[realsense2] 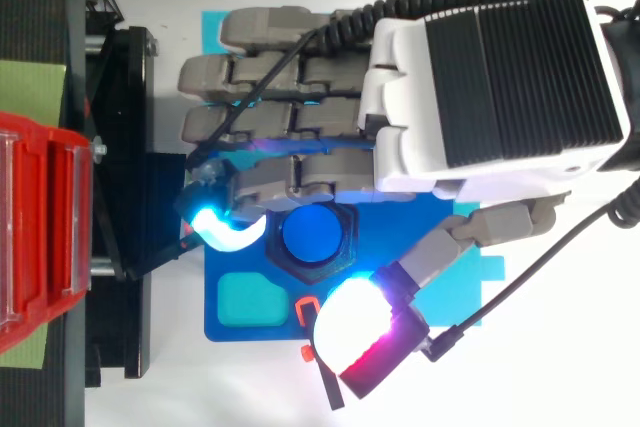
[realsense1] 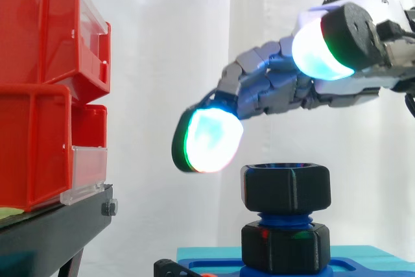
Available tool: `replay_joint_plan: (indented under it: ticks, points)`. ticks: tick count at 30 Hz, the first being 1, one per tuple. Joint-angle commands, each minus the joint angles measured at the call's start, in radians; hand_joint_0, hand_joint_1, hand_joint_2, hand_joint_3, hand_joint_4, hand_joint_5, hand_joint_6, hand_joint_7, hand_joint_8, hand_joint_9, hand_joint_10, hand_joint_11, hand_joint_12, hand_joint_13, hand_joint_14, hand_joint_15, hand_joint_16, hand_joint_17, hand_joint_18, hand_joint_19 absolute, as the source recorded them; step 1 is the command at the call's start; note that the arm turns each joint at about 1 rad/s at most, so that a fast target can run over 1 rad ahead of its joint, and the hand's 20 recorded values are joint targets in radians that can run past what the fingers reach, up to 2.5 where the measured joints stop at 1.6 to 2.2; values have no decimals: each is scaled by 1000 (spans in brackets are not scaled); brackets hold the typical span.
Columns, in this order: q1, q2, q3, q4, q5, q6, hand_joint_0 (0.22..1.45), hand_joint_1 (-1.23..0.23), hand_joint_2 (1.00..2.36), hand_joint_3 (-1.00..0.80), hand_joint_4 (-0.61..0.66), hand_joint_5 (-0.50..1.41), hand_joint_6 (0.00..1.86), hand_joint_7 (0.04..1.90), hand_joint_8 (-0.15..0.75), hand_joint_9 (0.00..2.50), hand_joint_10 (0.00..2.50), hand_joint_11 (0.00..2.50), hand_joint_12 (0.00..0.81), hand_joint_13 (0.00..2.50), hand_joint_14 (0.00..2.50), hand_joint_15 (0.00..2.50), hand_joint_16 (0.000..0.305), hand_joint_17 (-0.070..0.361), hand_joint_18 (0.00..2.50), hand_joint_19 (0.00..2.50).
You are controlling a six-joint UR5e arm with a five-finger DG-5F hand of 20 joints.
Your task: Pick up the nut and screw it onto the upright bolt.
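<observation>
A black hex nut (realsense1: 285,189) sits level on the top of the upright blue bolt (realsense1: 285,217), whose thread shows just beneath it. From above, the bolt's blue end (realsense2: 315,235) shows inside the nut's black ring (realsense2: 345,252). A second black nut (realsense1: 285,248) sits lower on the bolt, at the blue base plate (realsense2: 222,325). My hand (realsense2: 480,87) hovers over the nut, open and holding nothing. One glowing fingertip (realsense1: 211,139) hangs just above and left of the nut, clear of it. The thumb pad (realsense1: 321,50) is higher, to the right.
Red bins (realsense1: 39,82) are stacked on a black stand (realsense1: 52,231) at the left, a short gap from the bolt. The base plate rests on a teal sheet (realsense1: 207,252) and has a teal recess (realsense2: 250,299) beside the bolt.
</observation>
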State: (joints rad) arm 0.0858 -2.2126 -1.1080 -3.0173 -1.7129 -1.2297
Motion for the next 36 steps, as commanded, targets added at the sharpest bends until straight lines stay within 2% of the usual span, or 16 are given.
replay_joint_plan:
  ticks: [1,5,13,21,28,36]
  points:
    - [-1,1,-32,9,-5,6,464,-187,1000,-500,117,-195,502,698,236,330,0,0,342,169,0,0,44,99,0,0]
    - [-3,1,-38,32,-5,21,466,-190,1000,-500,120,-192,502,705,239,342,0,0,341,188,0,0,44,100,0,0]
    - [-8,1,-38,35,-7,21,468,-195,1000,-500,128,-188,502,717,246,364,0,0,340,215,0,0,44,99,0,0]
    - [-14,1,-38,34,-7,19,473,-201,1000,-500,171,-159,503,831,240,427,0,0,334,260,0,0,42,95,0,0]
    - [-32,1,-38,43,-8,15,484,-218,1000,-500,220,-132,503,942,251,464,0,0,321,303,0,0,37,84,0,0]
    - [-58,1,-39,43,-27,-8,506,-258,1000,-500,243,-104,503,1042,266,518,0,0,310,385,0,0,33,75,52,0]
